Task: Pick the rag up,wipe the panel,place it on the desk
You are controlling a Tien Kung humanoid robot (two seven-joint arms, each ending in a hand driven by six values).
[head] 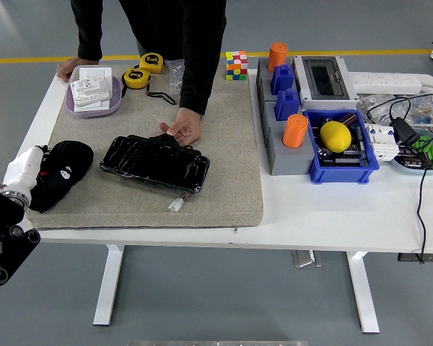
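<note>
Left hand (37,169) grips black rag (63,169) left of panel (154,163); loose grip risks dropping it mid-wipe.

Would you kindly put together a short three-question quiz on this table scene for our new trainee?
1. True or false: the yellow ball lies in the blue plastic bin.
2. What steadies the glossy black panel at its far edge?
A. the robot's right hand
B. a person's hand
C. a clamp
3. Fill in: the robot's left hand, holding a black rag, rests on the grey felt mat to the ____ of the panel.

Key: 1 true; 2 B; 3 left.
</note>
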